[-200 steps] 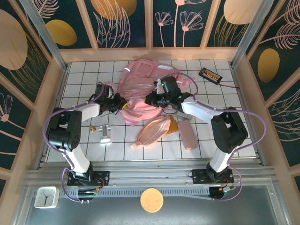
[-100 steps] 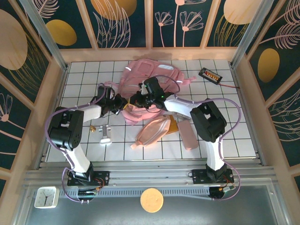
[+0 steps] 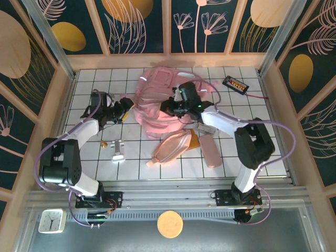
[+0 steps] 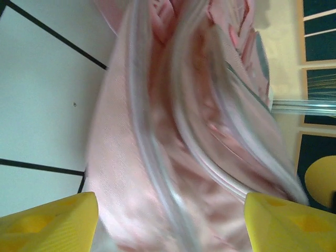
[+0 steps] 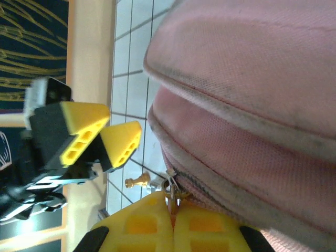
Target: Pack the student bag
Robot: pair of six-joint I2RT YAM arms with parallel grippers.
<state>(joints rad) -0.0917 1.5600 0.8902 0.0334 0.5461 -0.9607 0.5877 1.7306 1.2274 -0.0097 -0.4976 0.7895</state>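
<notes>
Since the right gripper has its jaws clamped on the zipper pull of the student bag, lying far-centre on the tabletop, the left gripper hovers beside it, jaws apart, likely leaving the zip free to run.

Large soft pink bag, rumpled. Lies slumped in a heap at the far middle of the tiled desk. Shows shiny pale panels and curved folds on its left flank. Bulges in stacked woven layers above a zip with a small metal pull.
</notes>
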